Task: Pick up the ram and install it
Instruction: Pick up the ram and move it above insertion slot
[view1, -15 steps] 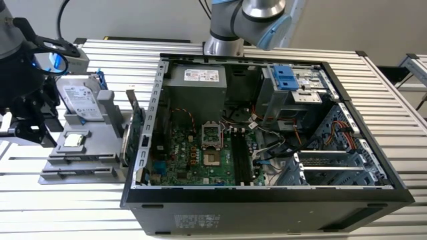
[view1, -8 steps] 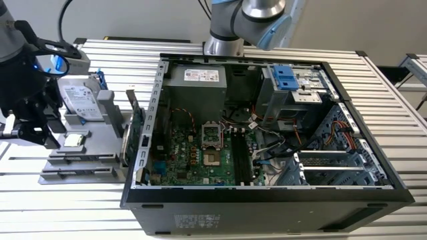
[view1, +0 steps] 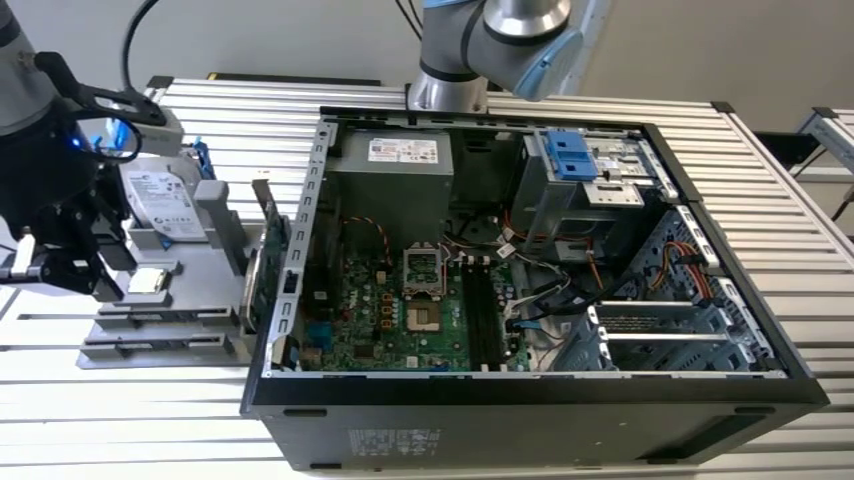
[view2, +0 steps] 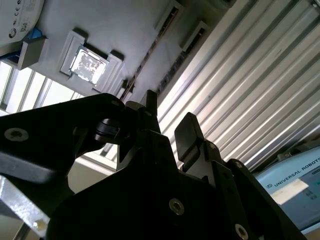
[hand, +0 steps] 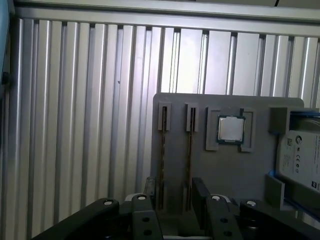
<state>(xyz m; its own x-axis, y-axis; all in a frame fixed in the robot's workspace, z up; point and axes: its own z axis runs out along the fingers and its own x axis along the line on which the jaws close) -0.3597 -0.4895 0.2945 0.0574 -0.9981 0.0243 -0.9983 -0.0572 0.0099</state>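
Note:
Two slim ram sticks stand on edge in the narrow slots of a grey holder; one ram runs toward the gap between my fingers and the other lies beside it. My black gripper hangs open over the slotted end of the holder with nothing between its fingers. The exterior view places the gripper at the far left, above the holder. The open computer case lies to the exterior view's right, its motherboard exposed, with long memory slots.
The holder also carries a square processor chip and a silver hard drive in a blue frame. A green card stands upright between the holder and the case wall. Ribbed aluminium table surrounds everything. Cables fill the case's middle.

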